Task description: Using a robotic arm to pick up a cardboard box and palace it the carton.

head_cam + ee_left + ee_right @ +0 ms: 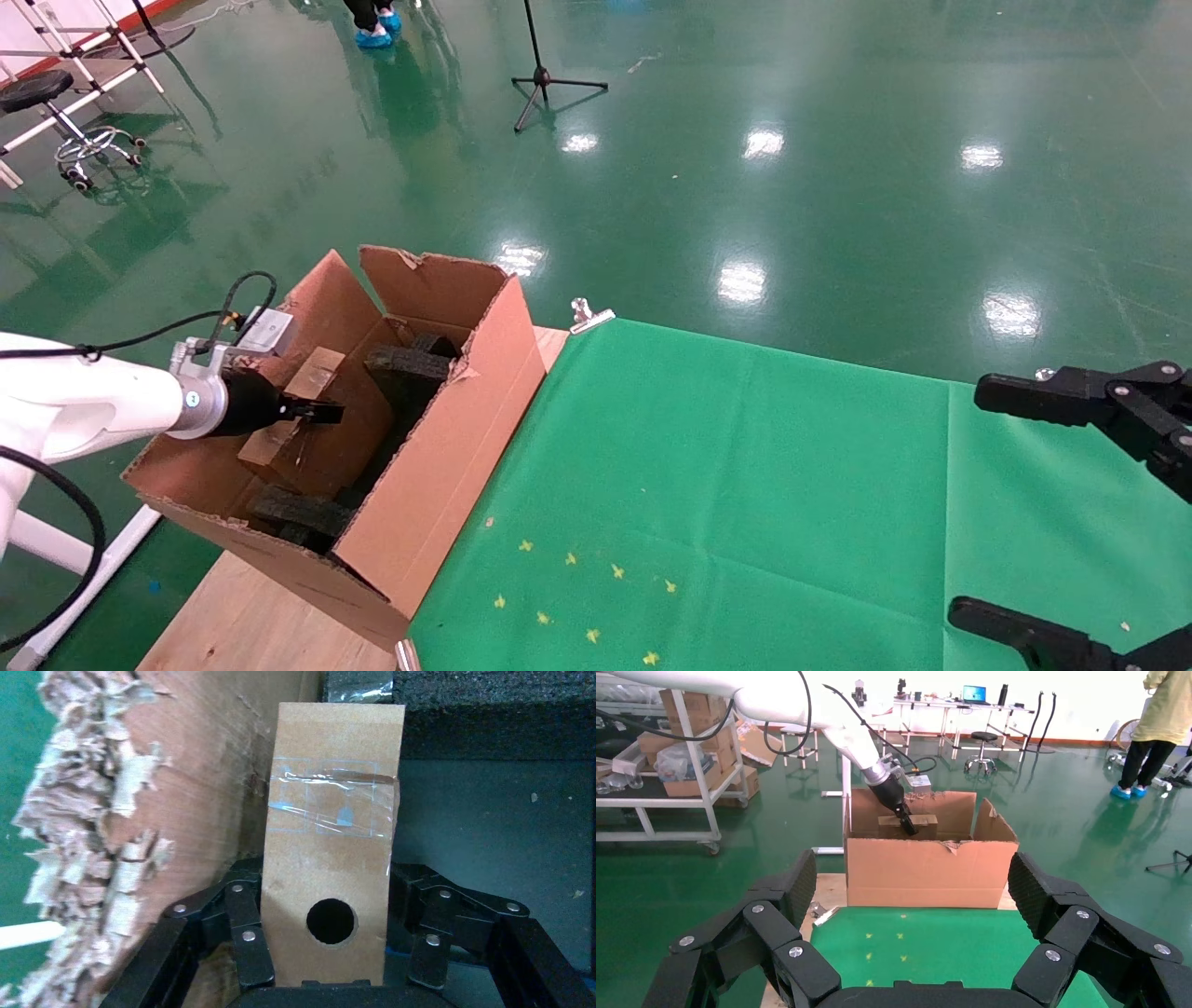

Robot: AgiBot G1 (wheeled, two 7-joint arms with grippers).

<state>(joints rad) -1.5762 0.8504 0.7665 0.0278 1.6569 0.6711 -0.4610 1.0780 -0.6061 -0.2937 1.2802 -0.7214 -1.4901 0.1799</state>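
My left arm, white with a black gripper, reaches into the big brown carton at the table's left end. The gripper is letting go of the small cardboard box, which is tilted inside the carton beside black foam pieces. In the left wrist view the cardboard box stands between the gripper's fingers, its round hole facing the camera and clear tape across it. The right wrist view shows the carton with the left gripper inside. My right gripper hangs open and empty over the cloth at the right.
A green cloth covers the wooden table right of the carton, held by a metal clip. The carton's flaps stand up, with a torn inner wall. A tripod and a stool stand on the green floor beyond.
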